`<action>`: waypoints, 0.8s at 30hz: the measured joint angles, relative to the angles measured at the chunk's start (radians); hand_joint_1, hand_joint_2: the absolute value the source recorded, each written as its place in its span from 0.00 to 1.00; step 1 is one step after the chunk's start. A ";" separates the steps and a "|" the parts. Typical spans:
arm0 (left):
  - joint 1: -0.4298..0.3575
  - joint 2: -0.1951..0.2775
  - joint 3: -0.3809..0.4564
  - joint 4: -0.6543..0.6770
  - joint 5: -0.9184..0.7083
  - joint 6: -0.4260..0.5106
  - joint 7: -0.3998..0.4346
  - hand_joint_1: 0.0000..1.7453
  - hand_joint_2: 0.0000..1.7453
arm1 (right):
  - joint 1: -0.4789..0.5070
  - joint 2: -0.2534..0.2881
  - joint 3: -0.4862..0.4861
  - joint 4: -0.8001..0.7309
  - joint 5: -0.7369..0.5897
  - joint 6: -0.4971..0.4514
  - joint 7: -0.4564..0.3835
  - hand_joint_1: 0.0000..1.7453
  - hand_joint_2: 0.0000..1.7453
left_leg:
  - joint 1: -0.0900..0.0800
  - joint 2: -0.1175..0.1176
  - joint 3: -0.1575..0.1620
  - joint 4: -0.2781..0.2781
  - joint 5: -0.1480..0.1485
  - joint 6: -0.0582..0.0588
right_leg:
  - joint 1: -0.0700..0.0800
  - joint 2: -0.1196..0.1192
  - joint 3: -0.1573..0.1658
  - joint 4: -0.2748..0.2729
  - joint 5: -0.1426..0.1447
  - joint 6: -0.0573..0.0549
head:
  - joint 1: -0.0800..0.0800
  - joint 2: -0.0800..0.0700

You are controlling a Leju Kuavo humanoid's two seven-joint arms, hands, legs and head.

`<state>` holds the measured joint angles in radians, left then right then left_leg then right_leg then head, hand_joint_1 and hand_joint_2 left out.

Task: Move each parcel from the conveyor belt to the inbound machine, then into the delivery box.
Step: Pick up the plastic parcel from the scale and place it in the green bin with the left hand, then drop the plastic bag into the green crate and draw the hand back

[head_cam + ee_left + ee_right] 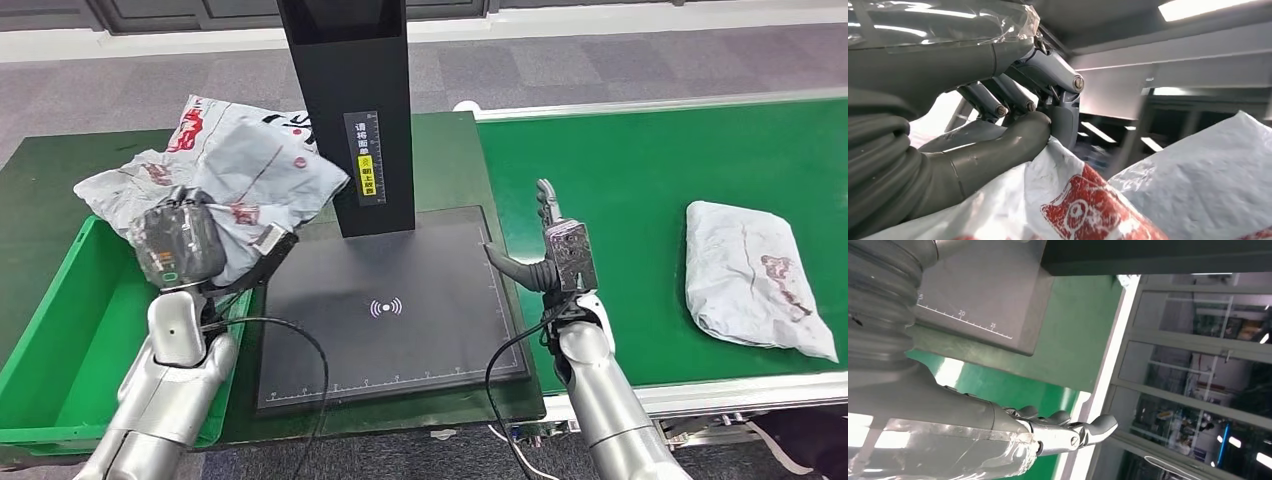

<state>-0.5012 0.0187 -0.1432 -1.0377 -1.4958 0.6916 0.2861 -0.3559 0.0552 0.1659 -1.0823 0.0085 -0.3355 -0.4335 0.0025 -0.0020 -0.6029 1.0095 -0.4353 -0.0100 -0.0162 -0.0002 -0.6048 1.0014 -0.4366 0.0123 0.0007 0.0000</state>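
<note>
My left hand [190,245] grips a grey plastic parcel with red print [225,165], lifted above the far end of the green delivery box [60,350]. Up close in the left wrist view, the fingers [1013,100] curl onto the parcel [1088,205]. The black inbound machine has a flat scan plate [385,310] and an upright column [350,110]. My right hand [555,250] stands open, fingers straight, over the plate's right edge at the belt's near end; its fingers [1068,430] hold nothing. A second grey parcel [750,280] lies on the green conveyor belt [620,180].
The dark green tabletop [40,190] carries the box and the machine. A black cable [300,340] loops over the scan plate's left part. The belt's white frame [720,395] runs along its near edge. Grey carpet lies beyond.
</note>
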 joint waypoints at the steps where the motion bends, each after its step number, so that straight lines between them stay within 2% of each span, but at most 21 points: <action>1: 0.011 0.006 0.026 0.000 -0.007 0.000 0.007 1.00 1.00 | 0.003 0.000 0.000 0.000 0.000 -0.001 0.000 0.00 1.00 | 0.000 0.000 0.000 0.000 0.000 0.000 | 0.000 0.000 0.000 0.000 0.000 0.000 | 0.000 0.000; 6: 0.053 0.034 0.128 0.006 -0.017 0.000 0.065 1.00 1.00 | 0.031 0.000 -0.004 -0.010 0.008 -0.007 0.004 0.00 1.00 | 0.000 0.000 -0.001 0.000 -0.001 -0.001 | 0.001 0.000 0.000 0.000 -0.001 -0.001 | 0.000 0.000; 11: 0.084 0.065 0.217 0.022 -0.019 -0.007 0.081 1.00 1.00 | 0.074 -0.001 -0.019 -0.044 0.019 -0.007 0.011 0.00 1.00 | 0.000 0.000 -0.001 0.000 -0.001 -0.001 | 0.001 0.000 -0.001 0.000 -0.001 -0.001 | 0.000 0.000; 21: 0.115 0.104 0.246 0.025 -0.019 -0.053 0.132 1.00 1.00 | 0.129 -0.003 -0.037 -0.102 0.020 0.001 0.020 0.00 1.00 | 0.001 0.000 -0.001 0.000 -0.001 -0.002 | 0.001 0.000 -0.001 0.000 -0.001 -0.002 | 0.000 0.000; 24: 0.112 0.116 0.247 0.037 -0.019 -0.108 0.157 0.25 1.00 | 0.140 -0.004 -0.040 -0.109 0.019 0.002 0.021 0.00 1.00 | 0.001 0.001 -0.001 0.000 -0.002 -0.002 | 0.001 0.001 -0.002 0.000 -0.001 -0.002 | 0.000 0.000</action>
<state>-0.3895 0.1348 0.1034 -1.0006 -1.5151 0.5837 0.4431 -0.2162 0.0517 0.1263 -1.1917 0.0275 -0.3337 -0.4124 0.0032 -0.0008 -0.6035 1.0095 -0.4369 -0.0120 -0.0153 0.0011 -0.6065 1.0012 -0.4378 0.0107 0.0006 0.0000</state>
